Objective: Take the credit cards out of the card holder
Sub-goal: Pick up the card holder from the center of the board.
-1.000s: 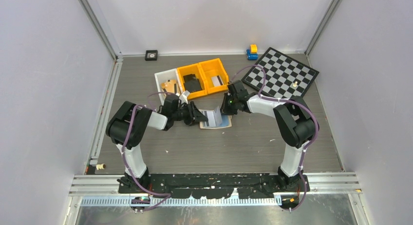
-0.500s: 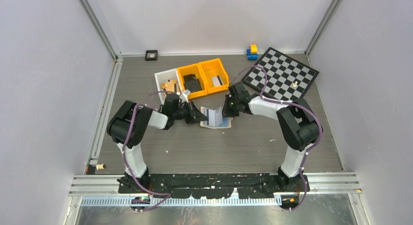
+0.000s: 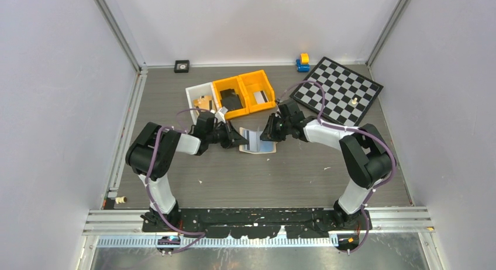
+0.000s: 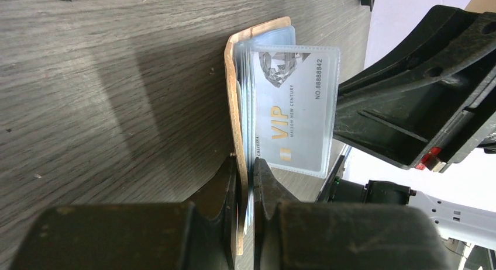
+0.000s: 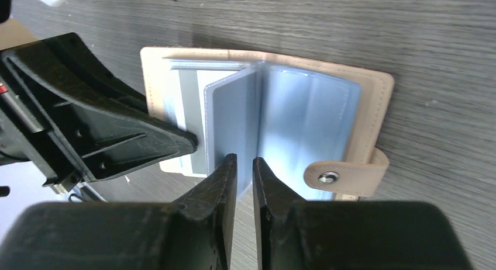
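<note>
The beige card holder [image 3: 257,141] lies open on the table between my two grippers. In the left wrist view its tan cover [image 4: 233,100] stands on edge, and a silvery VIP credit card [image 4: 292,106] sits in a clear sleeve. My left gripper [image 4: 250,165] is shut on the cover and some sleeves; in the top view the left gripper [image 3: 238,138] is at the holder's left edge. In the right wrist view the holder [image 5: 368,100] shows bluish sleeves and a snap strap [image 5: 345,173]. My right gripper [image 5: 244,165] has its jaws nearly together beside one upright sleeve [image 5: 231,118].
Two yellow bins [image 3: 243,93] and a white bin [image 3: 200,100] stand just behind the holder, with dark items and a card inside. A chessboard [image 3: 338,87] lies at the back right, with a blue-yellow toy [image 3: 302,62] beside it. A small black square [image 3: 182,65] sits by the back wall.
My right gripper has moved left and up over the holder's inner sleeves. The holder has shifted slightly toward the back. The left gripper keeps its hold.
</note>
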`<state>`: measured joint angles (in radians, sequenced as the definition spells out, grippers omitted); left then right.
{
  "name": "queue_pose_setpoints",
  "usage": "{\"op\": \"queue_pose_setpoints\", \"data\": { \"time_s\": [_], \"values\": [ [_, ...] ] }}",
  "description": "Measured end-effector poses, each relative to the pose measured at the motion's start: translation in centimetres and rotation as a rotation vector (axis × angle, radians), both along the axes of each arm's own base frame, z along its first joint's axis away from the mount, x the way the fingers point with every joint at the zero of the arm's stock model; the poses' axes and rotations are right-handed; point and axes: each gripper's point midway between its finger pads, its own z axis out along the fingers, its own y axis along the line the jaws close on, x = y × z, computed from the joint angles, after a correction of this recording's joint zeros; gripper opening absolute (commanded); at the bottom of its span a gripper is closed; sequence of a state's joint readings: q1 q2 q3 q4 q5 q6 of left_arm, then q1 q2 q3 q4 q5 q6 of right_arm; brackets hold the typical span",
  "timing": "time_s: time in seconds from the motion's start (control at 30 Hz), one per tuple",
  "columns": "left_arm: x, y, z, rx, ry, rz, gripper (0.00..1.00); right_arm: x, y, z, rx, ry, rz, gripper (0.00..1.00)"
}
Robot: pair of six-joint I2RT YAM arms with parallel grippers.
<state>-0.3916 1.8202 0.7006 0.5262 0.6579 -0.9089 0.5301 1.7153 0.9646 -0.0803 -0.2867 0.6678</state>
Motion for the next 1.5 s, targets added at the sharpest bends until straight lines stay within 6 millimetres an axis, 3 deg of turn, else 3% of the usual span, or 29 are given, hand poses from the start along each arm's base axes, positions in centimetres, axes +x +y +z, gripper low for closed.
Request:
{"op": "queue_pose_setpoints", "data": {
  "time_s": [0.27,0.53,0.83,1.4,1.5],
  "values": [
    [0.0,0.0,0.0,0.001,0.001,0.001,0.0,-0.9,1.6,0.7,0.056,-0.001,0.065,0.29],
    [0.0,0.0,0.0,0.002,0.001,0.002,0.0,-1.8,3.4,-0.9,0.022,0.029,0.13,0.3],
    [0.0,0.1,0.0,0.002,0.003,0.003,0.0,-1.3,2.4,-2.1,-0.058,0.047,0.096,0.42],
    [-0.2,0.4,0.4,0.005,-0.005,0.012,0.0,-0.8,2.2,-2.2,-0.09,0.038,0.078,0.42],
    [-0.3,0.9,0.7,0.04,-0.017,0.02,0.0,-0.8,1.7,-1.8,-0.103,0.017,0.062,0.37]
  ]
}}
